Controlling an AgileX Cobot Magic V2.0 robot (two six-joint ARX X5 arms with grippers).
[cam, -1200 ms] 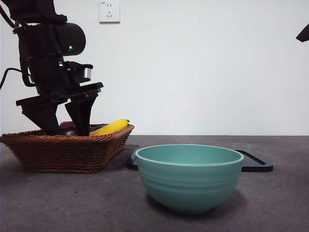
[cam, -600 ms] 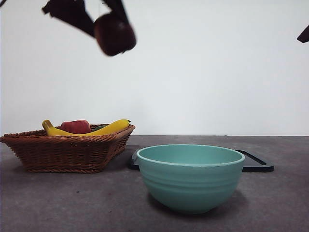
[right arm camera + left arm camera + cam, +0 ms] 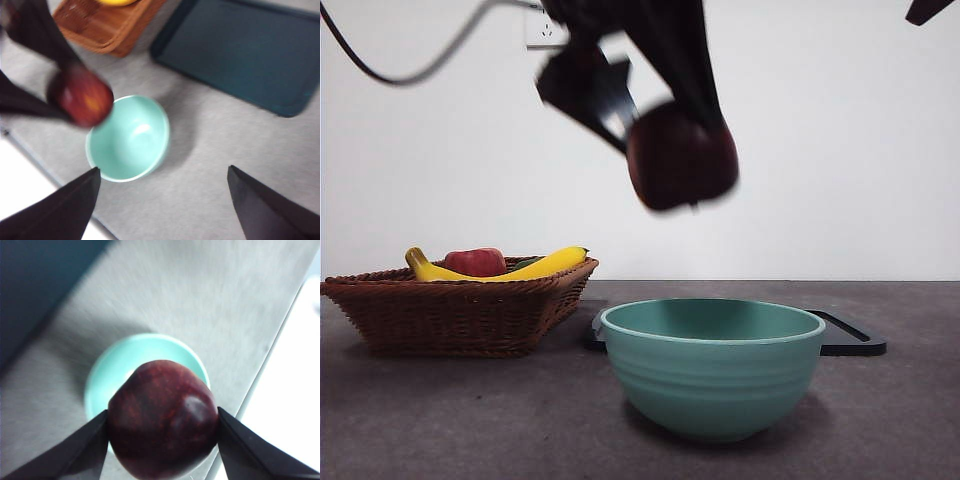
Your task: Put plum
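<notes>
1. The left gripper (image 3: 670,150) has swung over from the woven brown wicker basket (image 3: 460,315), which now shows a red fruit (image 3: 475,262) and a yellow banana (image 3: 545,265).
2. Its jaws clamp the round glossy dark maroon plum (image 3: 162,420), hanging above the teal ceramic bowl (image 3: 712,365); release looks near.
3. The right gripper (image 3: 162,210) waits, jaws spread, holding nothing.
4. No legible writing anywhere.

Teal bowl (image 3: 712,365) sits near the front, roughly mid-table. Behind it lies a flat dark tray (image 3: 850,335), poking out mostly to the right. Off to the left there's a wicker basket (image 3: 455,310) holding a banana (image 3: 545,264), a red fruit (image 3: 475,262) (apple, I think), and something greenish I can't make out. White wall behind has a socket (image 3: 542,32).
</notes>
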